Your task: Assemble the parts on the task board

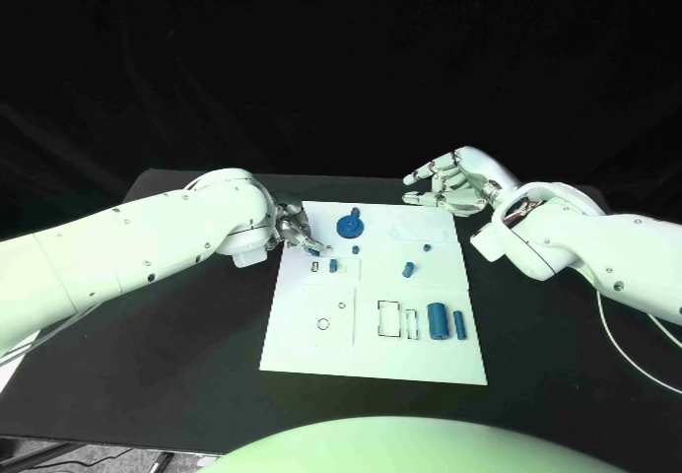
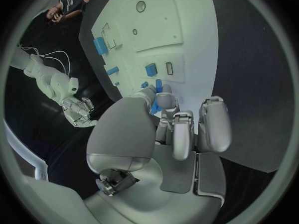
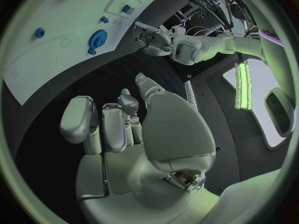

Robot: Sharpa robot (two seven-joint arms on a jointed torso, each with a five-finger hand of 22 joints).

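At the white rectangular task board's [image 1: 373, 340] left edge, the left hand [image 1: 296, 235] has its fingertips [image 2: 163, 100] bunched on a small blue part [image 2: 158, 86]; a firm pinch cannot be confirmed. A blue toothed gear [image 1: 350, 228] sits just beside them. Off the far edge, the right hand [image 1: 452, 184] hovers, fingers [image 3: 87, 124] spread, holding nothing. Blue cylinders [image 1: 446, 322] rest near the board's right side.

The worktop [image 1: 170, 325] is black and flat. Behind it hangs a dark cloth [image 1: 341, 79] with soft folds. A thin white cable [image 1: 633, 360] lies on the worktop near its right edge. A bright green light bar [image 3: 241, 87] glows in the right wrist view.
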